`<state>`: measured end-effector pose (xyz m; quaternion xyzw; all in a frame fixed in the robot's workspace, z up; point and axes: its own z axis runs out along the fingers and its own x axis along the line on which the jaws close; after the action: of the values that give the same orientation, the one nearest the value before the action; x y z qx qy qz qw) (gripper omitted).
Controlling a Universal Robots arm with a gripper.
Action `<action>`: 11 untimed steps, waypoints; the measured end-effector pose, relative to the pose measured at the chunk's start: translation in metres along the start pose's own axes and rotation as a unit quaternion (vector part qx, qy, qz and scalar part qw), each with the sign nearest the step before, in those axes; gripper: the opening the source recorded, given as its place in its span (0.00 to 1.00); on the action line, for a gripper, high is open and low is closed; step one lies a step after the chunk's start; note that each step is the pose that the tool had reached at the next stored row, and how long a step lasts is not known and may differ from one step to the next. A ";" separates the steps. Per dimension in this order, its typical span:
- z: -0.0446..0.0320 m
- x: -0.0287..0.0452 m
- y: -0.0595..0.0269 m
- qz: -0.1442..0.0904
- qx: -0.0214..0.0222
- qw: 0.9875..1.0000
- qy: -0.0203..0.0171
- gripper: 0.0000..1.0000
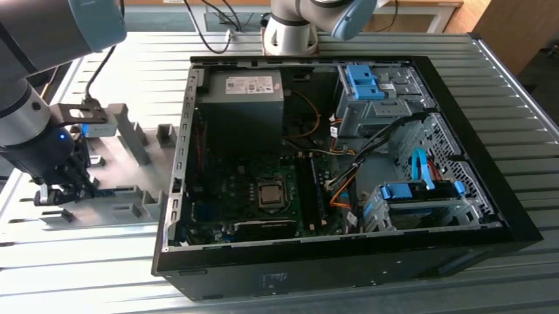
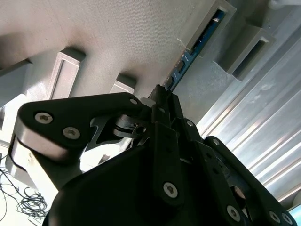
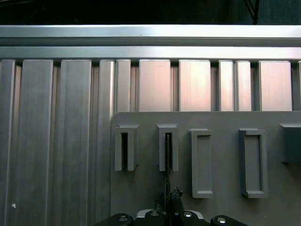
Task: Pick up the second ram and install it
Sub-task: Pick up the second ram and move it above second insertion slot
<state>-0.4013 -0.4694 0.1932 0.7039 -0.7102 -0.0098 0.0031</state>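
second ram (image 2: 186,61): runs straight out from end effector (image 2: 162,95), far end in holder slot (image 2: 228,9)
end effector: closed on its near end

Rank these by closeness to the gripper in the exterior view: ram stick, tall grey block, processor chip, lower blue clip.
1. second ram, in the jaws of the gripper.
2. tall grey block, close by, on the exterior view's left.
3. processor chip, near the view's centre.
4. lower blue clip, toward the exterior view's right.
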 end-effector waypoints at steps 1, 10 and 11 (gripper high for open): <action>0.0000 0.0000 0.0000 0.000 0.000 1.000 0.000 0.19; 0.0002 0.0000 0.0000 0.000 0.000 1.000 0.000 0.14; 0.0002 0.0000 0.0000 0.000 0.000 1.000 0.000 0.14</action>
<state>-0.4013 -0.4694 0.1930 0.7039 -0.7102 -0.0097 0.0031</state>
